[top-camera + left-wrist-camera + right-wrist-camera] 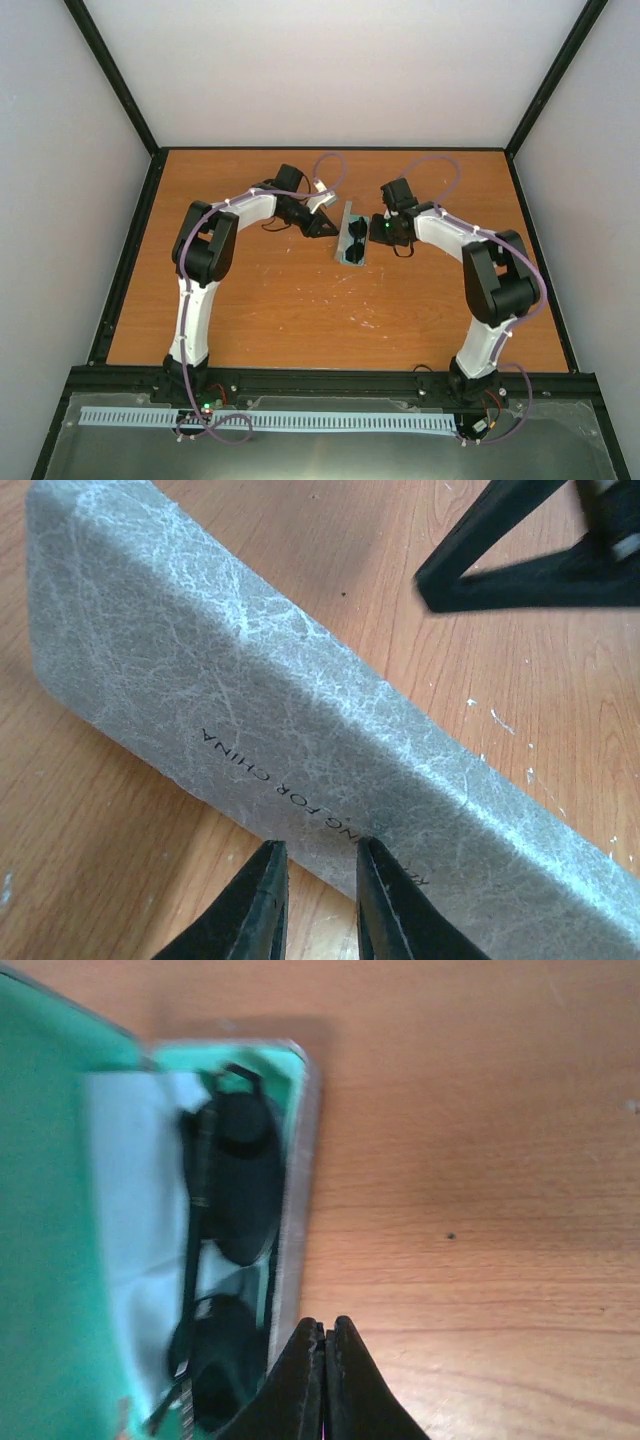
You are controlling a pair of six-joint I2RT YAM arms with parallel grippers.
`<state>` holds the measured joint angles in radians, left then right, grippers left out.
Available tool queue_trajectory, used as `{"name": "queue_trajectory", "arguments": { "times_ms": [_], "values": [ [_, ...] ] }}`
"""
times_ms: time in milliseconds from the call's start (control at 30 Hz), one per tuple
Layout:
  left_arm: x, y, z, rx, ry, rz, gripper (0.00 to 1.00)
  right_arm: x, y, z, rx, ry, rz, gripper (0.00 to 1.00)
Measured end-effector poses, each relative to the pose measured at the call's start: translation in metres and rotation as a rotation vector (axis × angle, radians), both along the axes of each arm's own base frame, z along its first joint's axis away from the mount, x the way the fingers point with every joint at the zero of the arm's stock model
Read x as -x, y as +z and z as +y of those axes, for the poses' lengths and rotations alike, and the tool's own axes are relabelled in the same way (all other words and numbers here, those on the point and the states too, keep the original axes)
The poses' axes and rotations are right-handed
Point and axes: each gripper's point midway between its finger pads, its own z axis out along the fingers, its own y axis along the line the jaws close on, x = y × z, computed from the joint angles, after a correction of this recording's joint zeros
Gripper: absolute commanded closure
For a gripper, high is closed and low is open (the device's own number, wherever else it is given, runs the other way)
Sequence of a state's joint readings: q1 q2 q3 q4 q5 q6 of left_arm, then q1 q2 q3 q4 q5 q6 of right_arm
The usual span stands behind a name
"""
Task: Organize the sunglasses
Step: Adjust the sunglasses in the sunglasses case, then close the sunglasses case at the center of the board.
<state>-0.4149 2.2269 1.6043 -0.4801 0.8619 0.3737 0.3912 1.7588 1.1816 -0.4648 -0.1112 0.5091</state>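
Seen from above, two robot arms meet at the middle of a wooden worktop [300, 320], one on each side of an open grey case [348, 212].

The sunglasses [235, 1210] lie inside the case. They are folded, lenses side by side, and rest on a light blue cloth [130, 1190] over the teal lining. From the right gripper [322, 1360] they sit just left of the tips and slightly ahead. Only the case's thin grey rim separates them from the tips. This gripper's two black fingers are pressed together with nothing between them. We cannot tell whether the tips touch the rim.

The left gripper [315, 900] is on the far side of the case, low to the worktop. Its fingers are a narrow gap apart and hold nothing. Directly ahead of its tips rises the lid [250, 680], a slanted grey wall with cracked texture and printed lettering. The tips reach its lower edge.

We judge that the sunglasses are stowed and closing the case remains. The next move seems to call for the left gripper to push the lid forward and over. The right gripper would have to move clear of the rim or steady the base, without nudging the sunglasses.
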Motion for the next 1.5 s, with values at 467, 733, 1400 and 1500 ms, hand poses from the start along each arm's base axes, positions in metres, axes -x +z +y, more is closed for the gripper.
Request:
{"name": "queue_trajectory", "arguments": {
  "times_ms": [467,733,1400,1500],
  "values": [
    [0.004,-0.005,-0.009,-0.019,-0.016,0.031,0.78,-0.009,-0.06,0.01,-0.028,0.017,0.078,0.97],
    [0.001,-0.007,-0.012,-0.022,-0.017,0.04,0.78,-0.012,-0.06,0.011,-0.07,0.014,0.058,0.97],
    [-0.001,-0.008,-0.025,-0.01,-0.04,0.04,0.78,-0.009,-0.059,0.012,-0.112,0.003,0.03,0.97],
    [-0.001,-0.008,-0.026,-0.009,-0.042,0.042,0.78,-0.009,-0.059,0.012,-0.113,0.003,0.027,0.97]
  ]
}}
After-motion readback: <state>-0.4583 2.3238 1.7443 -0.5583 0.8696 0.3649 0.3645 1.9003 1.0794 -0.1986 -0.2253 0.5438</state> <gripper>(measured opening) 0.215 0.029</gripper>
